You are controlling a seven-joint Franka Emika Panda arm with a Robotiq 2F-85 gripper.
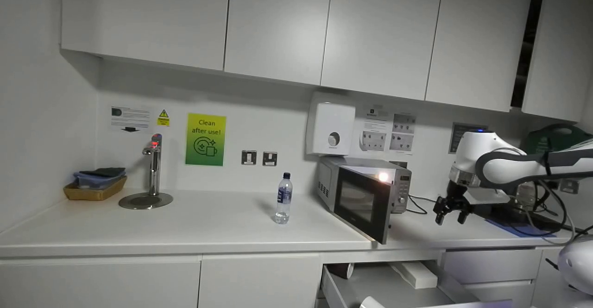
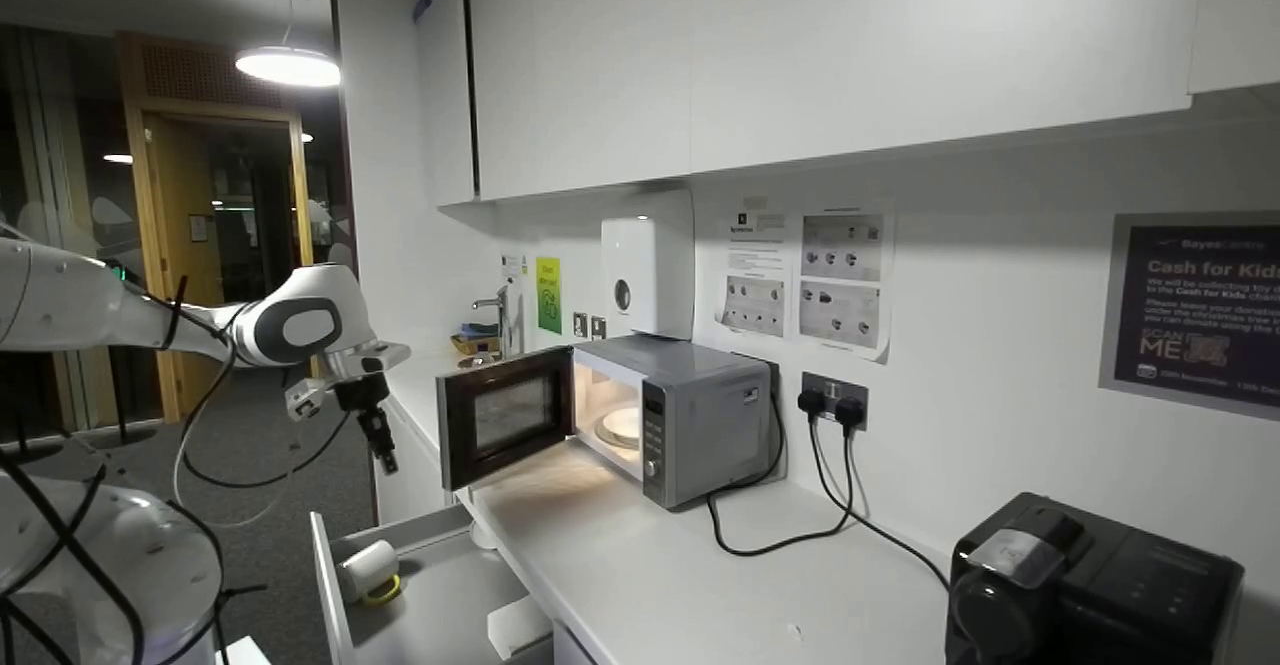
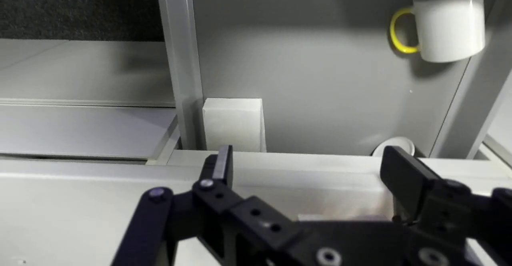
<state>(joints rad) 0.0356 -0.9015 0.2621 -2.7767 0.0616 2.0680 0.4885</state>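
- Hanging in the air near the front edge of the white countertop [image 1: 208, 227], the Robotiq gripper [image 3: 308, 153] has its two black fingers [image 3: 400, 176] spread wide apart.
- Pulled out below that edge is the grey drawer [image 3: 316, 90]; in it a white mug [image 3: 450, 30] with a yellow handle lies on its side by a side wall, well apart from the fingers.
- By the opposite side wall sits a white oblong box [image 3: 233, 126], and toward the drawer's back a dark cup [image 1: 339, 270] with a white end is partly hidden.
- Beside the gripper in both exterior views, yet apart from it, the microwave door [image 2: 508, 417] stands swung open; the grey microwave [image 2: 710, 430] is lit inside, with a pale round dish [image 2: 622, 427] in it.
- Upright on the countertop in an exterior view is a clear plastic water bottle [image 1: 283, 201] with a dark cap, between the microwave and a chrome tap [image 1: 155, 169].
- Nearer the camera in an exterior view, a black coffee machine [image 2: 1100, 585] stands on the same countertop.
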